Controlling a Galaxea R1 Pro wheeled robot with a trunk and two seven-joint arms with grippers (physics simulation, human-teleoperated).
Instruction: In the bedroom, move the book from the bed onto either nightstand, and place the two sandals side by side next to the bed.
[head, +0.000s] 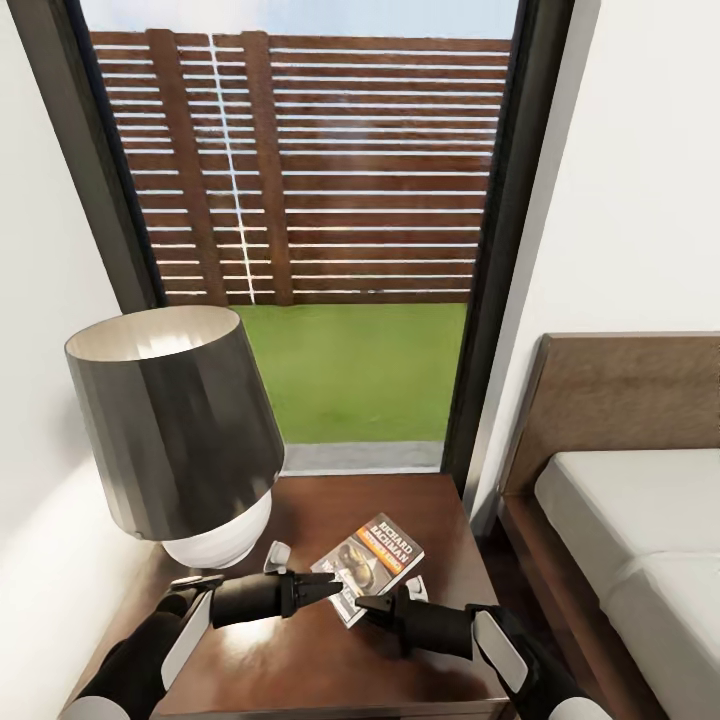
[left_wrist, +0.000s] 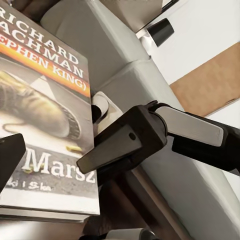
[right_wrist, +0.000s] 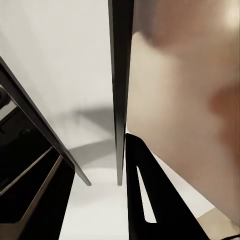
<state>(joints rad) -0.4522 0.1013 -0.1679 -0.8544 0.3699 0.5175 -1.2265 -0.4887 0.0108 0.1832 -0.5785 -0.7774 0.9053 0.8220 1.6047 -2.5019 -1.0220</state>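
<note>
Bedroom corner: white walls either side of a tall dark-framed window (head: 497, 250), w/ a brown slatted fence (head: 380, 170) and green lawn (head: 355, 370) outside.

Your left gripper (head: 325, 588) sits low over the low dark reddish-brown wooden nightstand (head: 330, 665), i.e. your bench here, tips pointing at the near corner of the small thin paperback book w/ the orange band (head: 378, 560). In the left wrist view only one dark finger (left_wrist: 10, 155) shows plainly, against the book cover (left_wrist: 45, 100), so you can't tell how wide that gripper stands or if it has hold of anything.

Your right gripper (head: 368, 605) comes in from the other side, tips on the same near edge of the book. The left wrist view has it (left_wrist: 100, 155) gripping the book's side. The right wrist view shows its two fingers apart w/ a thin dark edge in the gap. It's clamped on the book.

The book is held up above the nightstand top in your right gripper, cover up, turned at an angle.

Further out: a lamp w/ a dark grey shade and white round base (head: 175, 420) stands at the nightstand's left. To the right is the large low bed w/ pale mattress cover (head: 630, 520) and tan-brown headboard (head: 620, 390).
</note>
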